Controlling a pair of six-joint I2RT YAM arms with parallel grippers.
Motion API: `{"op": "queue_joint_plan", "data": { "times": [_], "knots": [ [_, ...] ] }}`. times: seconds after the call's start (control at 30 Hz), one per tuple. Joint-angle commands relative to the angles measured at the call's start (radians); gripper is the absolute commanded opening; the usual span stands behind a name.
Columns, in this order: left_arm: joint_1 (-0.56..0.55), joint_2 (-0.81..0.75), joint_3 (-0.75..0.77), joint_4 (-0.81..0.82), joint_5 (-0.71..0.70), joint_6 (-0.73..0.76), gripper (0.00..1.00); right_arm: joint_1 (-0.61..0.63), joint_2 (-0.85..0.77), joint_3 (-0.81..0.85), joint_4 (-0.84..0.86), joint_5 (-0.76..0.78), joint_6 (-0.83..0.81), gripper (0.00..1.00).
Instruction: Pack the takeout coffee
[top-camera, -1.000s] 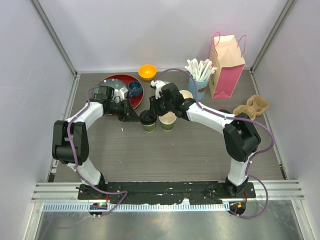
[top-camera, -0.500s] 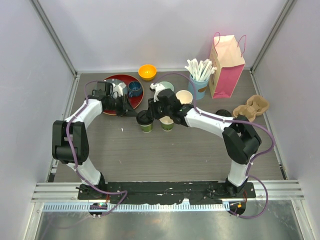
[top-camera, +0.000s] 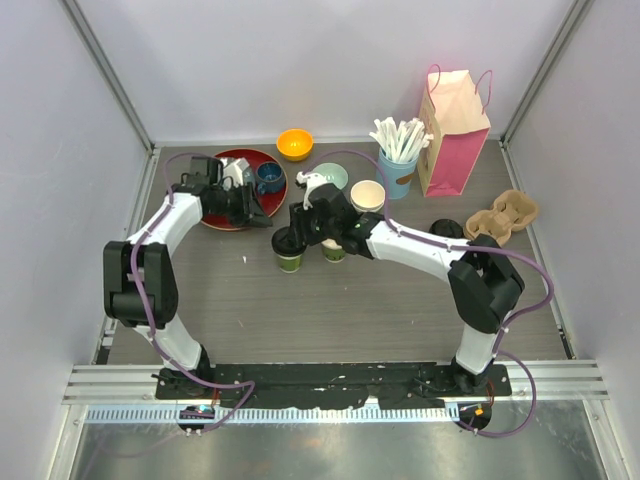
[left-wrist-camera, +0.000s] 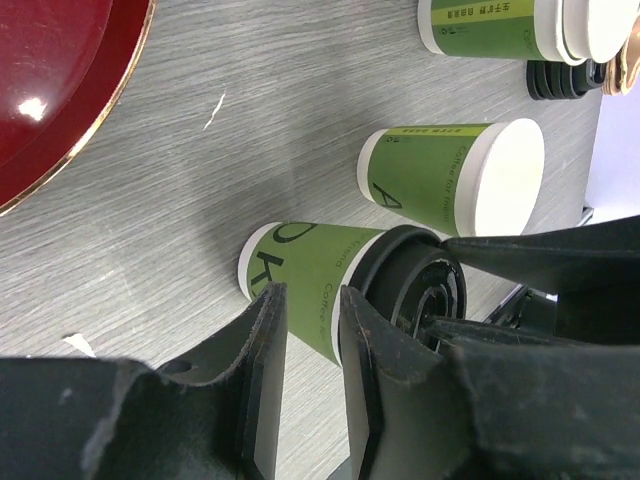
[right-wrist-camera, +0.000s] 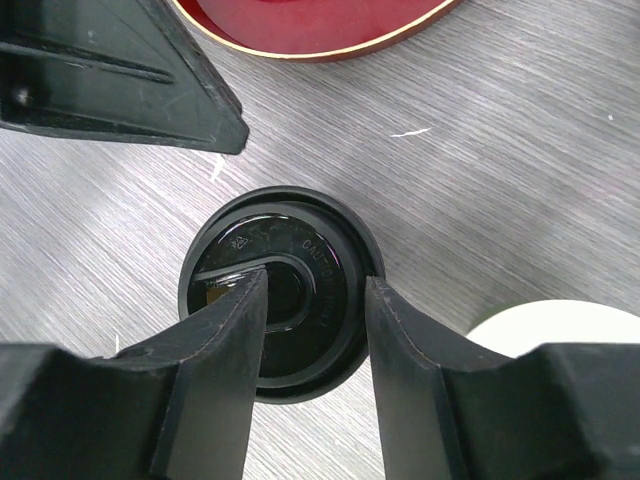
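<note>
Black lid (right-wrist-camera: 300, 240) is sitting on one green cup (left-wrist-camera: 320, 255) mid-worktop (top-camera: 400, 300), right tool (right-wrist-camera: 313, 290) gaping over it; left tool (left-wrist-camera: 312, 295) is hovering beside, slightly parted, empty. Second cup (left-wrist-camera: 430, 180) is standing unlidded; nothing packed.

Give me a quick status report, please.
Right gripper open over lidded cup. Left gripper slightly open, empty, beside it. Second cup unlidded. Nothing blocking.

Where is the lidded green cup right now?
Top view: the lidded green cup stands left of centre, beside the unlidded green cup, near the red plate, directly under the right gripper.
</note>
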Motion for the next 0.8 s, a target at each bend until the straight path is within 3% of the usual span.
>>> {"op": "queue_joint_plan", "data": {
  "times": [0.0, 0.23, 0.4, 0.53, 0.63, 0.77],
  "knots": [
    [0.007, -0.053, 0.061, -0.050, 0.033, 0.051, 0.31, 0.002, -0.044, 0.080, -0.042, 0.012, -0.077, 0.51],
    [0.012, -0.078, 0.044, -0.080, 0.046, 0.062, 0.34, 0.004, -0.065, 0.189, -0.146, -0.097, -0.307, 0.64],
    [0.012, -0.085, 0.043, -0.126, 0.049, 0.096, 0.34, 0.004, -0.068, 0.239, -0.266, -0.375, -0.527, 0.64],
    [0.012, -0.096, 0.047, -0.190, 0.046, 0.136, 0.35, 0.004, -0.070, 0.232, -0.300, -0.413, -0.696, 0.63],
    [0.015, -0.118, 0.028, -0.225, 0.039, 0.143, 0.35, -0.030, -0.036, 0.285, -0.294, -0.417, -0.668, 0.64],
    [0.018, -0.165, -0.015, -0.256, 0.046, 0.136, 0.35, -0.087, 0.097, 0.521, -0.407, -0.460, -0.588, 0.65]
  ]
}}
